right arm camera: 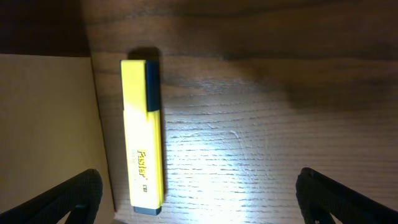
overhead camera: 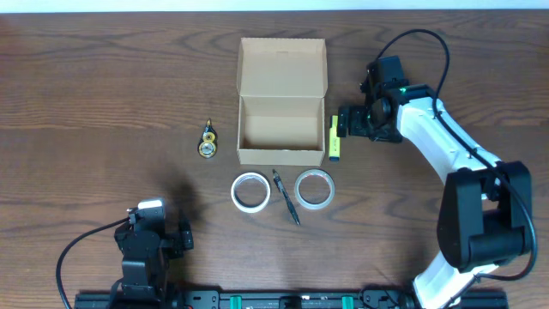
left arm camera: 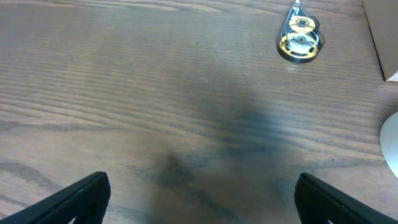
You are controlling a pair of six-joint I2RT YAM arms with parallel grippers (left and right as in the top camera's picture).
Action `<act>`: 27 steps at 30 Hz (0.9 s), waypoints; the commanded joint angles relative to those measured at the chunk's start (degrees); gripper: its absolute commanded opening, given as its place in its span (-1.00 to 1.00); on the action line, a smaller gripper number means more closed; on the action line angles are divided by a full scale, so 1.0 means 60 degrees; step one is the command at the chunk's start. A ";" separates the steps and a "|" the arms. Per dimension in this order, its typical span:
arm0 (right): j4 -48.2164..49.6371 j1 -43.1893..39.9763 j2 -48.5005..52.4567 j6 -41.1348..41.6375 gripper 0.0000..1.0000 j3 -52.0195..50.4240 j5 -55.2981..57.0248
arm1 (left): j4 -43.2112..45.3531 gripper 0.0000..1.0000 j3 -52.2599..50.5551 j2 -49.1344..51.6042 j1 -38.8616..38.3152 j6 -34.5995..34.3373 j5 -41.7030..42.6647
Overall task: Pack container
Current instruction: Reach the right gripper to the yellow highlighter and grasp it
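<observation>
Jaws of right gripper [right arm camera: 199,208] standing spread wide, pinching nothing; left gripper [left arm camera: 199,205] jaws likewise spread, empty. Container [overhead camera: 281,156] sitting open on table [overhead camera: 103,103], lid flap [overhead camera: 283,64] lying back, nothing inside. Yellow highlighter [right arm camera: 142,137] lying just beside container's right wall, long axis running parallel to it. Right gripper hovering over it, far nearer; left gripper waiting well apart. Right wrist view showing highlighter offset toward wall-side finger; overhead alone showing two tape rolls [overhead camera: 235,192], pen [overhead camera: 286,196] lying before container.
</observation>
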 commanded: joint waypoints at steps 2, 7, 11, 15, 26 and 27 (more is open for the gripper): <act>0.0233 0.0084 0.0426 0.0157 0.99 0.0182 -0.0331 | -0.0127 0.90 -0.0182 -0.0055 0.0007 -0.0004 -0.0062; 0.0572 0.0229 0.0820 0.0240 0.94 0.0182 -0.0630 | -0.0127 0.91 -0.0182 -0.0055 0.0007 -0.0004 -0.0062; 0.0860 0.0382 0.1013 0.0426 0.91 0.0178 -0.0623 | -0.0127 0.91 -0.0182 -0.0055 0.0007 0.0000 -0.0062; 0.0936 0.0608 0.1253 0.0641 0.79 0.0178 -0.0510 | -0.0127 0.91 -0.0182 -0.0055 0.0007 -0.0004 -0.0062; 0.0943 0.0645 0.1333 0.0801 0.14 0.0178 -0.0040 | -0.0127 0.90 -0.0182 -0.0055 0.0007 -0.0004 -0.0062; 0.0943 0.0645 0.1333 0.0801 0.08 0.0175 -0.0040 | -0.0127 0.90 -0.0182 -0.0055 0.0007 -0.0004 -0.0062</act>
